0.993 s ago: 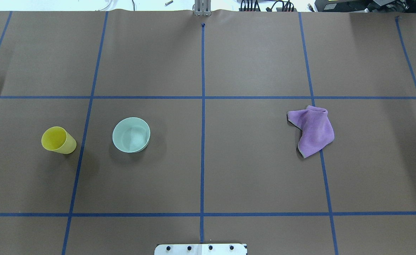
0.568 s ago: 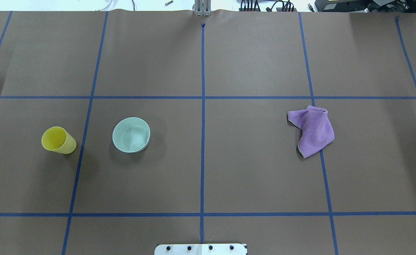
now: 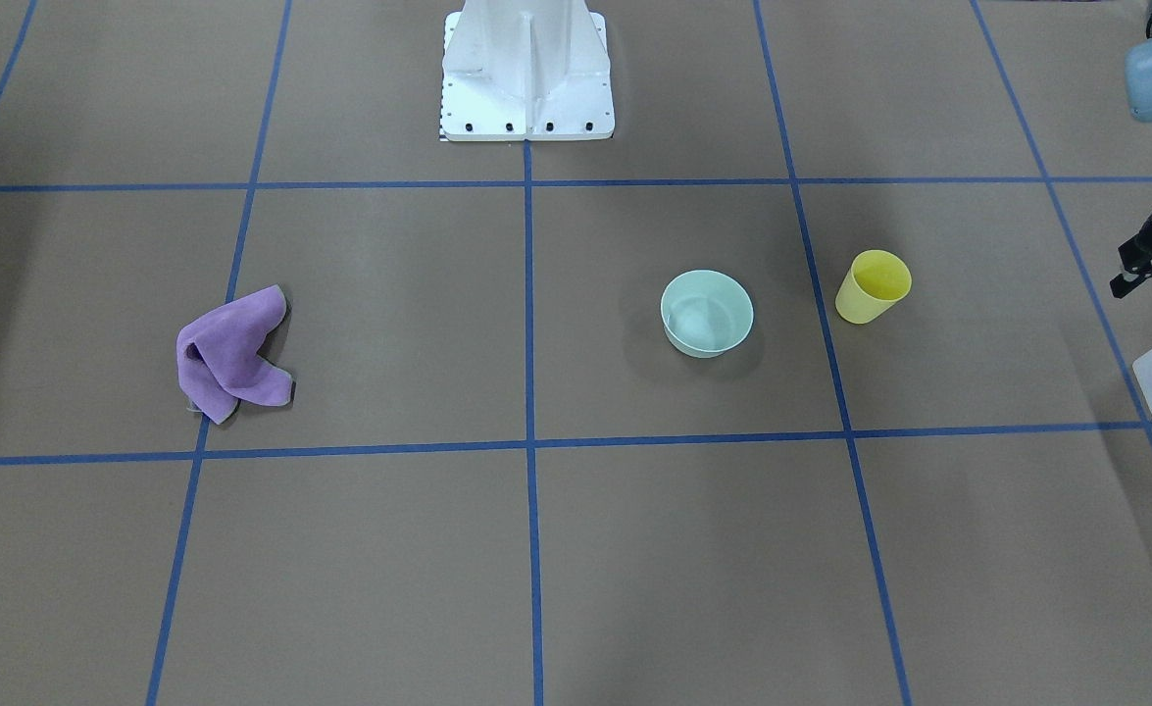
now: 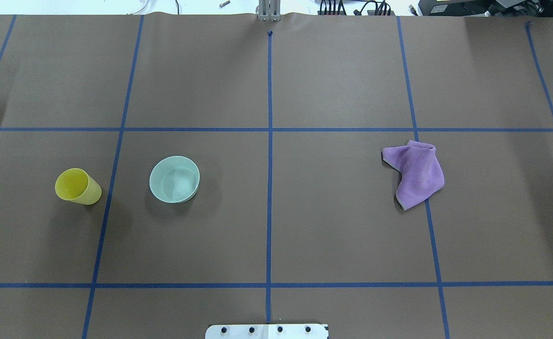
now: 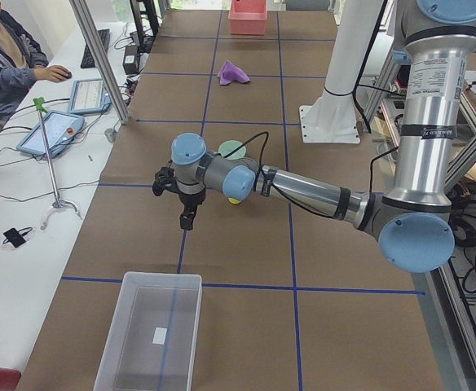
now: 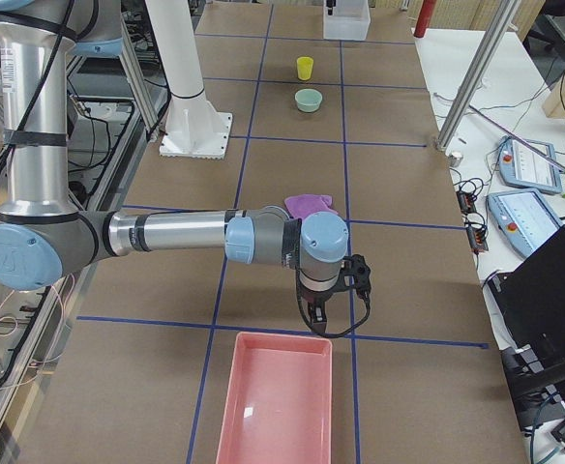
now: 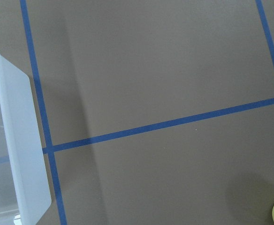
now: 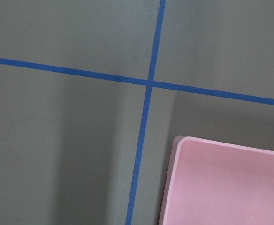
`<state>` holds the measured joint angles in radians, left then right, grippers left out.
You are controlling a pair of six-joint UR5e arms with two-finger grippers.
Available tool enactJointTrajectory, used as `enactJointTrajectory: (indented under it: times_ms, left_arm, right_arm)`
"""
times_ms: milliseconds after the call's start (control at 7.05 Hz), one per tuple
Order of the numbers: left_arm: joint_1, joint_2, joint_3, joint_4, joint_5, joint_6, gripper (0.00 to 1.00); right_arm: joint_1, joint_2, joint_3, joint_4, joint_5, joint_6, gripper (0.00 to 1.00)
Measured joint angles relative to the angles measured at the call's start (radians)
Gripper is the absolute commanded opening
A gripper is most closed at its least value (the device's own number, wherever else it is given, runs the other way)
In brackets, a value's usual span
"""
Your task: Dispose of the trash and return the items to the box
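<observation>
The yellow cup (image 4: 76,187) stands upright on the brown table, left of the pale mint-green bowl (image 4: 174,179), about a hand's width apart. Both also show in the front view, cup (image 3: 872,286) and bowl (image 3: 706,313). The translucent white box (image 5: 152,326) sits empty at the table's left end; its edge shows in the left wrist view (image 7: 15,154). My left gripper (image 5: 187,221) hangs over the table between the cup and the box, empty; it is open. My right gripper (image 6: 313,311) hangs near a pink bin (image 6: 278,396); it is open.
A crumpled purple cloth (image 4: 417,174) lies on the right half of the table. The pink bin (image 8: 231,187) at the right end is empty. The white robot pedestal (image 3: 526,74) stands at the near middle edge. An operator (image 5: 2,57) sits beyond the far edge.
</observation>
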<state>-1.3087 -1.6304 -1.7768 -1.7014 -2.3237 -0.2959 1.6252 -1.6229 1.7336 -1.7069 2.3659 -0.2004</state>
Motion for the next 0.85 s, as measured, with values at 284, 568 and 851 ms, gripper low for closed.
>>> enactJointTrajectory:
  times_ms: [284, 568, 851]
  left_arm:
    - [0.128, -0.019, -0.039, -0.005, 0.010, -0.215, 0.98]
    - [0.221, -0.017, -0.073, -0.011, 0.034, -0.320, 0.98]
    - [0.311, -0.014, -0.076, -0.035, 0.055, -0.378, 0.98]
  right_arm:
    - [-0.011, -0.010, 0.030, 0.000, 0.016, 0.022, 1.00]
    - [-0.029, -0.017, 0.040, 0.005, 0.017, 0.035, 1.00]
    - [-0.037, -0.022, 0.039, 0.009, 0.016, 0.036, 1.00]
